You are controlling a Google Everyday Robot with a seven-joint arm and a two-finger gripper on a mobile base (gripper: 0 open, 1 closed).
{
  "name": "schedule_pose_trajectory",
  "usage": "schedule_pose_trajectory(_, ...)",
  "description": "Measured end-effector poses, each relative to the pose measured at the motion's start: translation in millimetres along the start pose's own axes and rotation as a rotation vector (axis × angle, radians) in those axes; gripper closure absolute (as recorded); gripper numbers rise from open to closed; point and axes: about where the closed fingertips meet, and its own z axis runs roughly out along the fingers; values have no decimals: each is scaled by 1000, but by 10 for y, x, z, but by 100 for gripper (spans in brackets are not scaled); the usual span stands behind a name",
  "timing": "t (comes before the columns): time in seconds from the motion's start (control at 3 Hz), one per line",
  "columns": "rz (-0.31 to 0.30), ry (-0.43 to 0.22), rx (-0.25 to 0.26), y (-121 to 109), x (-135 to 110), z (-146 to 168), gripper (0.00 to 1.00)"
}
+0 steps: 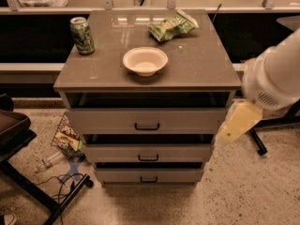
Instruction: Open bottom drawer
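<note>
The grey cabinet (145, 74) has three drawers stepped one below the other. The bottom drawer (112, 175) is the lowest and narrowest front, with a small black bar handle (148, 179); a dark gap shows above it. My white arm (272, 76) comes in from the right, and a cream-coloured gripper (236, 122) hangs by the cabinet's right side, level with the top and middle drawers. My gripper is in view; the arm parts that show stand well above and to the right of the bottom handle.
On the cabinet top stand a green can (82, 34), a white bowl (145, 60) and a green snack bag (172, 28). A snack bag (68, 137), a plastic bottle (47, 162) and cables (61, 179) lie on the floor at left, beside a black stand (18, 139). A black base leg (257, 142) is at right.
</note>
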Motion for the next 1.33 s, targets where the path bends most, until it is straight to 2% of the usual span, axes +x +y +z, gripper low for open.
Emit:
schedule_pose_trajectory(0.33,117,29,-24,321,365,788,0)
schedule_pose_trajectory(0.67,202,33,-70,756,793,1543,0)
schedule_pose_trajectory(1.0,244,-49,-91,1028,937,2158,0)
schedule_pose_trajectory(1.33,261,-115,-50,910,832,2273,0)
